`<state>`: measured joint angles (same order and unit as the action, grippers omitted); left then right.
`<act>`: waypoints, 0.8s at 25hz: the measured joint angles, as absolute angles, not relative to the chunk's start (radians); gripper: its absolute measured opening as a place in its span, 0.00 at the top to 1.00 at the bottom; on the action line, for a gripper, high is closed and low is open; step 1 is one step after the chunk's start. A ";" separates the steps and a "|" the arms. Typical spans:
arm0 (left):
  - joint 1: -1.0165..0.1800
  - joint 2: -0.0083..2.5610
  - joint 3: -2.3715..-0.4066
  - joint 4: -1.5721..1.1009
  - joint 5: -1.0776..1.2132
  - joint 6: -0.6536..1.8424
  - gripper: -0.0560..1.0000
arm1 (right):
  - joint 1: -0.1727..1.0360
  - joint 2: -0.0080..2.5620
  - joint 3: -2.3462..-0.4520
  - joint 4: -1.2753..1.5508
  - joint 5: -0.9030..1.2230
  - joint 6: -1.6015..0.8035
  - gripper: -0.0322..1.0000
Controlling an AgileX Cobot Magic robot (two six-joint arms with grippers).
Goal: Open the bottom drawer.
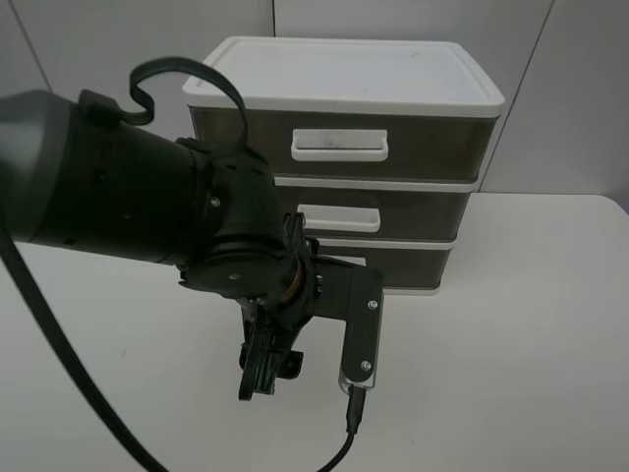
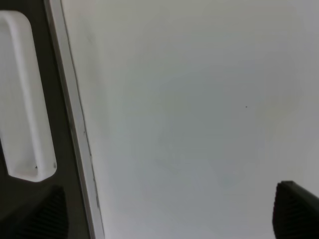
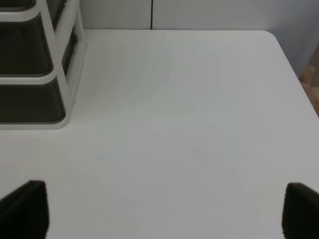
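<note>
Progress is small: the bottom drawer, in its cabinet at the far edge of the tabletop, looks fully shut. Left gripper hovers, jaws spread, beside a handle, gripping nothing. Right gripper is spread too. Grasping and pulling remain

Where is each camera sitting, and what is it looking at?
Exterior high: above, facing down at the drawer cabinet on the table; left arm in front.
Left wrist: on the left arm, facing the bottom drawer and handle; left gripper fingertips show.
Right wrist: on the right arm, facing across the table to the cabinet's side; right gripper fingertips show.
All share cabinet and table.
</note>
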<state>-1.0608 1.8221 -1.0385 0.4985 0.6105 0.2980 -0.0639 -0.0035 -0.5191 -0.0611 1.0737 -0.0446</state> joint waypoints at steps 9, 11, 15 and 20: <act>-1.062 1.851 -1.039 0.668 0.577 0.158 0.20 | -0.064 -0.004 -0.519 -0.061 1.074 -0.045 0.17; -1.062 1.870 -1.040 0.698 0.569 0.139 0.20 | -0.064 -0.004 -0.519 -0.061 1.074 -0.045 0.17; -1.062 1.921 -1.040 0.761 0.555 0.095 0.20 | -0.064 -0.004 -0.519 -0.061 1.074 -0.045 0.17; -1.062 1.959 -1.057 0.825 0.537 0.058 0.20 | -0.064 -0.004 -0.519 -0.061 1.074 -0.045 0.17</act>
